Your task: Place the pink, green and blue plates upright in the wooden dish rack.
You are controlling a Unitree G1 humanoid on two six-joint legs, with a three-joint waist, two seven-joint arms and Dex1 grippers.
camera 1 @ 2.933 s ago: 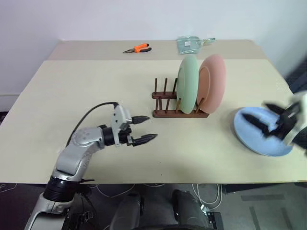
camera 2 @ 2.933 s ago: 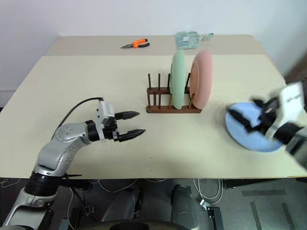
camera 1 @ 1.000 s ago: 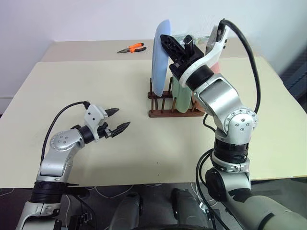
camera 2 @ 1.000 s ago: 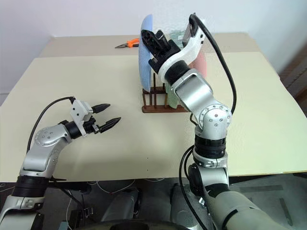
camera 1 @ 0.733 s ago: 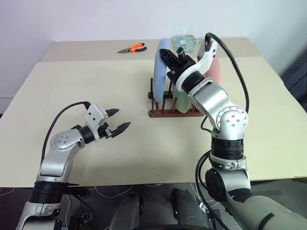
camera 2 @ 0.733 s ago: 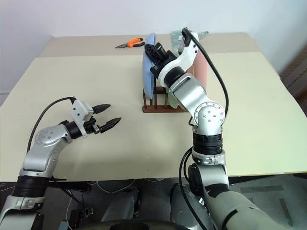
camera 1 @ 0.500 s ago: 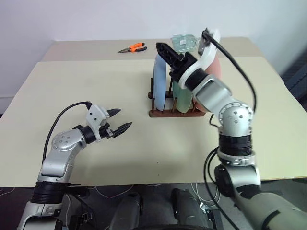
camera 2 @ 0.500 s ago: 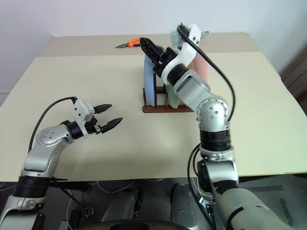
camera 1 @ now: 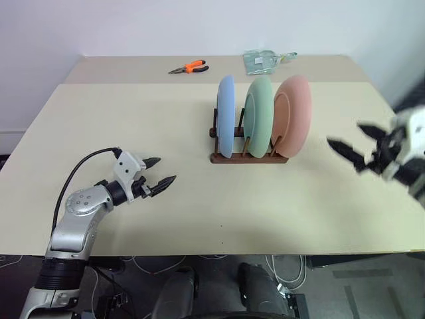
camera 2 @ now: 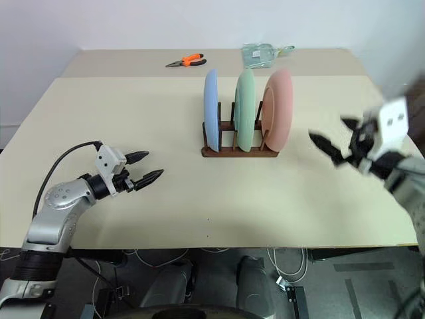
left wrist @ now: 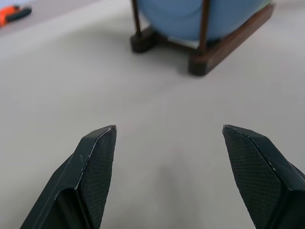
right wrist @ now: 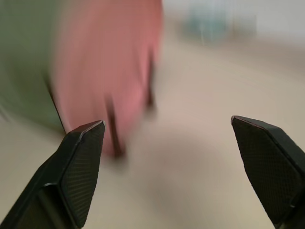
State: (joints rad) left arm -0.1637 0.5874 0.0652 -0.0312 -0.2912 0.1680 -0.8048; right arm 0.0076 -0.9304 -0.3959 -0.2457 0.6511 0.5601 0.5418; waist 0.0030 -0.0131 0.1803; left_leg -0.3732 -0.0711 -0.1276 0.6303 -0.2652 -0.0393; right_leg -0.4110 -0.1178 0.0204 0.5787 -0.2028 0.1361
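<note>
Table: one rack right of centre, three plates in it, all on edge between the pegs. Blue at the left end, green in the middle, pink at the right. By the look of it, task done; nothing left lying flat, only arms to park.

Left gripper low over the table, well left of the rack, jaws spread, empty. Right gripper off to the right of the rack, clear of the pink plate, jaws wide, nothing between them; blurred in the head views.

Far edge of table: orange pliers, clear packet; no part in the task.

View differences:
- Head views give all three plates and their order.
- Left wrist view gives the blue plate's lower edge seated between two pegs above the base bar; green and pink hidden behind it.
- Right wrist view gives pink with green beside it, heavily smeared; seating not readable there.
</note>
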